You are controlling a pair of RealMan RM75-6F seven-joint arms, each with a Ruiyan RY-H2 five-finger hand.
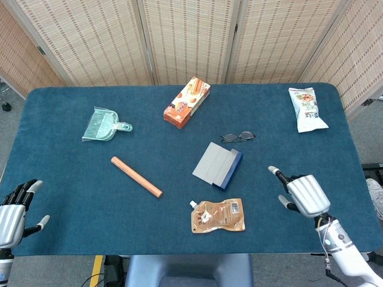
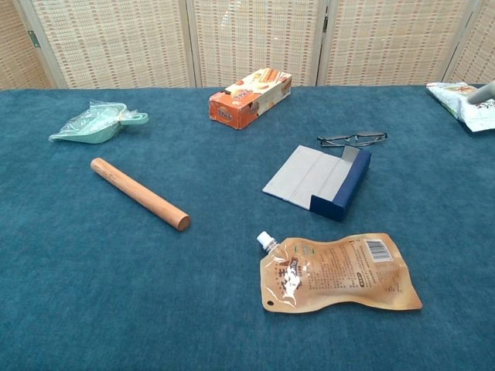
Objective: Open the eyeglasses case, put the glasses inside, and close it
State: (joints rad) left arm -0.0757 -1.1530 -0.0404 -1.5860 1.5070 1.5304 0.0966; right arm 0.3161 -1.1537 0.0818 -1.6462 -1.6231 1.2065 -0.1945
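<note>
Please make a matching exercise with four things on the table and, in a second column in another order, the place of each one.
1. glasses
2. wooden rod
3. brown spout pouch
4. white snack bag

A. far right part of the table
B. near edge, in front of the case
C. just behind the open blue case
D. left of the case

Pairs: 1-C, 2-D, 3-B, 4-A

Head view: looks steeply down from above my shoulders, takes in the whole blue table [image 1: 72, 173] and the wicker screens [image 1: 191, 36] behind it
Chest view: sits low and near the front edge, looks down at a slant across the cloth toward those screens
Shared: the middle of the table, with eyeglasses case [image 1: 218, 165] [image 2: 319, 182], glasses [image 1: 238, 137] [image 2: 353, 139] and orange box [image 1: 187, 102] [image 2: 249, 97] in both
</note>
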